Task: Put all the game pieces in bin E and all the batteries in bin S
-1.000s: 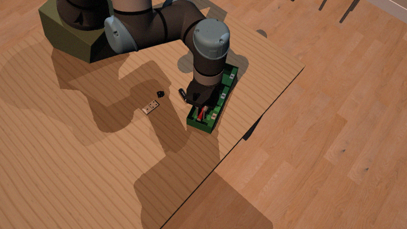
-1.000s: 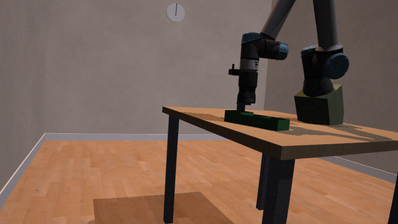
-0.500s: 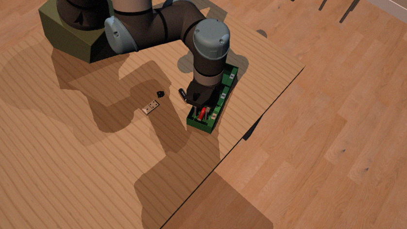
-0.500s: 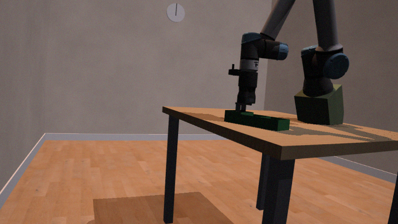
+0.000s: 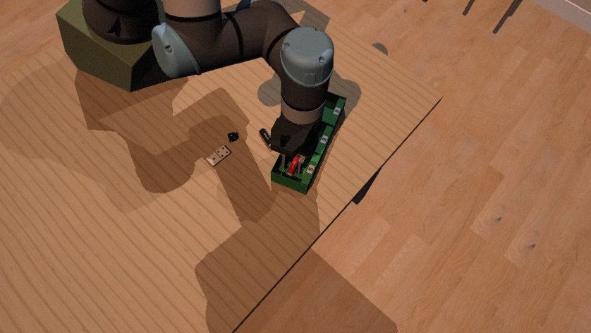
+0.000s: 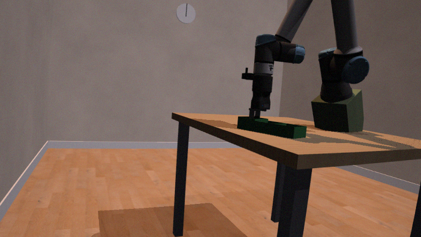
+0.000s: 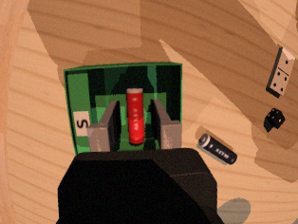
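Inside bin S: 1 red battery, between fingers | tool: part-open, gripping nothing | step, judged: release; lift straight up, clearing battery and walls | worktop: 1 black battery, beside bin.

Plain grey walls, pale skirting at their foot. Round white clock up high. Plank wood floor. Light wood worktop, dark legs under its corners. Dim light; broad shadow past the worktop's long edge, on the floor.
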{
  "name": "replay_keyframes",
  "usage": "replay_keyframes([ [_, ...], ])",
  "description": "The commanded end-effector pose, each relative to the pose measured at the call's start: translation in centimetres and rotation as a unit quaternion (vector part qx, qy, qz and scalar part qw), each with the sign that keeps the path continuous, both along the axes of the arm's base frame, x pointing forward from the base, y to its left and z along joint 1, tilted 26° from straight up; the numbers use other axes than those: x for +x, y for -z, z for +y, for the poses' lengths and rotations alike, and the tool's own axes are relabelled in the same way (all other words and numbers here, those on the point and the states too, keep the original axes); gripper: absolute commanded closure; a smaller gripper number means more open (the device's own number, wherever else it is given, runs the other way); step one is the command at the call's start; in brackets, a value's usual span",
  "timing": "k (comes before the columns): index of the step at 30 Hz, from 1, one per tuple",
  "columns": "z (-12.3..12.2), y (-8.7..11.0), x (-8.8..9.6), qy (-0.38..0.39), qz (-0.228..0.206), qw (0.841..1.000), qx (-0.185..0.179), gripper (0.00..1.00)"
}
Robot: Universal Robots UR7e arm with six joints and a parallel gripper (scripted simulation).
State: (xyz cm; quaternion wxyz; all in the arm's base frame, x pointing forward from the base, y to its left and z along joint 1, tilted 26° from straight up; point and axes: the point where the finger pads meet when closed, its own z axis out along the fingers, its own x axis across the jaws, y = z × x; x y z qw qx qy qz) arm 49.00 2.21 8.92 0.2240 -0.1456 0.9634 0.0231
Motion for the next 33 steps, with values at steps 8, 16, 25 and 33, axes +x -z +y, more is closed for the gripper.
replay_keyframes([
  [8, -0.1, -1.1, -0.4, 0.000, -0.001, 1.000, 0.000, 0.40],
  [16, -0.2, -2.0, -0.9, 0.000, -0.001, 1.000, 0.000, 0.40],
  [25, -0.4, -3.5, -1.6, 0.000, -0.001, 1.000, 0.000, 0.40],
  [33, -0.6, -4.6, -2.1, 0.000, -0.001, 1.000, 0.000, 0.40],
])
